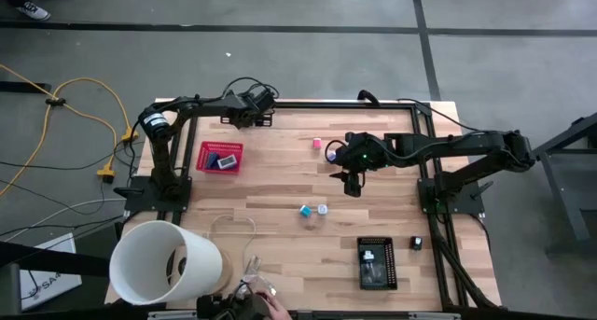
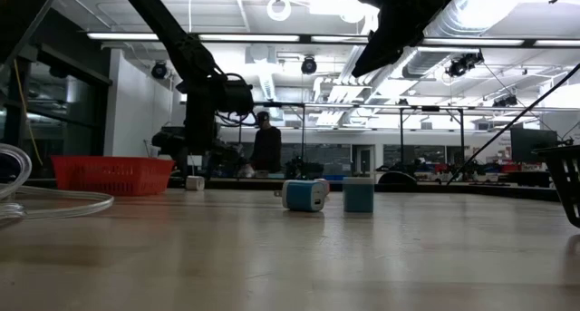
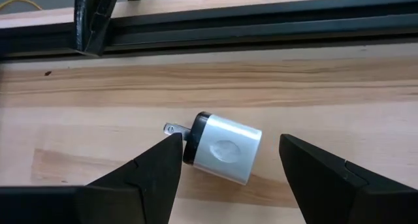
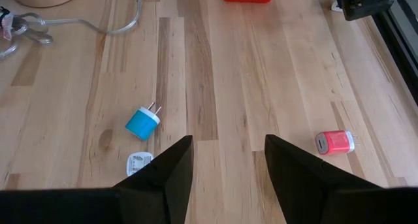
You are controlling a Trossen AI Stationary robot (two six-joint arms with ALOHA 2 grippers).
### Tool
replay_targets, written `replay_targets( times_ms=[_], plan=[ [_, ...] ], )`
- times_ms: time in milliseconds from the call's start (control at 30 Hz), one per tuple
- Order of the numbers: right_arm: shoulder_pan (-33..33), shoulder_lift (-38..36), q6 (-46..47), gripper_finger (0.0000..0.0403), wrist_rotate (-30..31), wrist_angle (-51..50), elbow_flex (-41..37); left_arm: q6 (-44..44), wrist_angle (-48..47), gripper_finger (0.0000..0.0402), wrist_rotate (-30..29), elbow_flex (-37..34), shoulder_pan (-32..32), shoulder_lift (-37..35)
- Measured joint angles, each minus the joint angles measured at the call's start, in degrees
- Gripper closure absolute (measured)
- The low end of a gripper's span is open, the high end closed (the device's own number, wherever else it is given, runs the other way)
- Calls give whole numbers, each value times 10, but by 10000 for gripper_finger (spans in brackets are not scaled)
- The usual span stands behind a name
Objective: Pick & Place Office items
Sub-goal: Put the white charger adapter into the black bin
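Left wrist view: left tool open, empty, straddling white charger at worktop's 11 o'clock. Next: close, lift. Right tool open, empty, waits.

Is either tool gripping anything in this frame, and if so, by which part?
Nothing is held. The left tool stands open around a white charger lying on the table, not touching it. The right tool hangs open over bare wood.
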Motion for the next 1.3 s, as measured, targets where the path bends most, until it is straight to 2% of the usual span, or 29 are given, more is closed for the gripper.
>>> replay_targets(
  times_ms=[567, 1000, 1300],
  plan=[
    [0, 0, 0, 227, 0, 0, 0, 11, -1, 158, 23, 0, 5, 0],
    [0, 0, 0, 227, 0, 0, 0, 11, -1, 226, 23, 0, 5, 0],
    [0, 0, 0, 227, 0, 0, 0, 11, -3, 241, 22, 0, 5, 0]
  ],
)
